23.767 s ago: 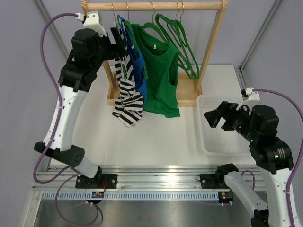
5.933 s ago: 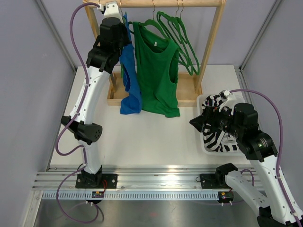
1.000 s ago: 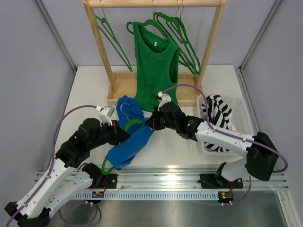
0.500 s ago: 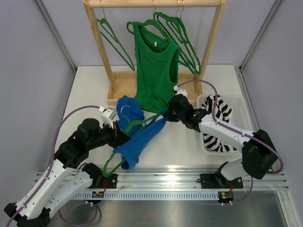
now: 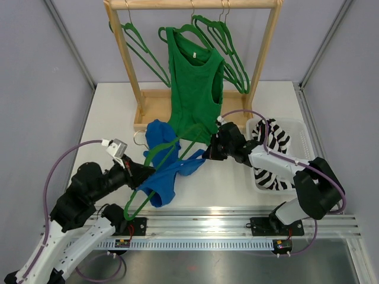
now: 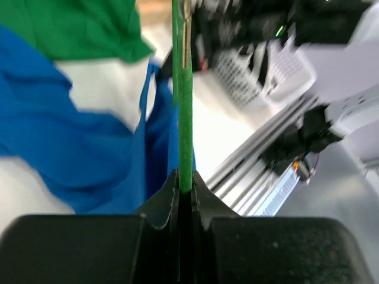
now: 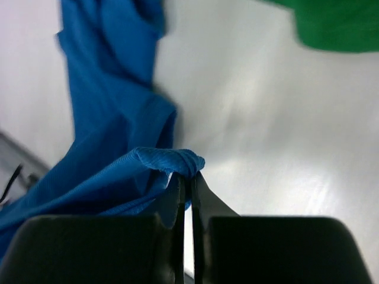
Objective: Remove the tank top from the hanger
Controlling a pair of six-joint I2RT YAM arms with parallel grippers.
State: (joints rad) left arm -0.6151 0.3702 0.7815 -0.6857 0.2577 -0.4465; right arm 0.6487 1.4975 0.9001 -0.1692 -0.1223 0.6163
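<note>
The blue tank top (image 5: 163, 183) lies bunched on the table, still threaded on a green hanger (image 5: 160, 149). My left gripper (image 5: 144, 173) is shut on the hanger's bar (image 6: 185, 118), which runs straight out from the jaws, tilted up off the table. The blue cloth (image 6: 71, 142) hangs to its left. My right gripper (image 5: 206, 155) is shut on a rolled edge of the blue tank top (image 7: 172, 160) and holds it stretched toward the right, just above the white table.
A wooden rack (image 5: 266, 53) stands at the back with a green tank top (image 5: 192, 83) and empty green hangers (image 5: 234, 59) on it. A white basket (image 5: 302, 133) at the right holds a striped top (image 5: 269, 136). The arm rail runs along the near edge.
My right gripper has pulled the blue strap to the right. My left arm has drawn back, tipping the hanger up. The blue top has stretched and slid along the hanger.
</note>
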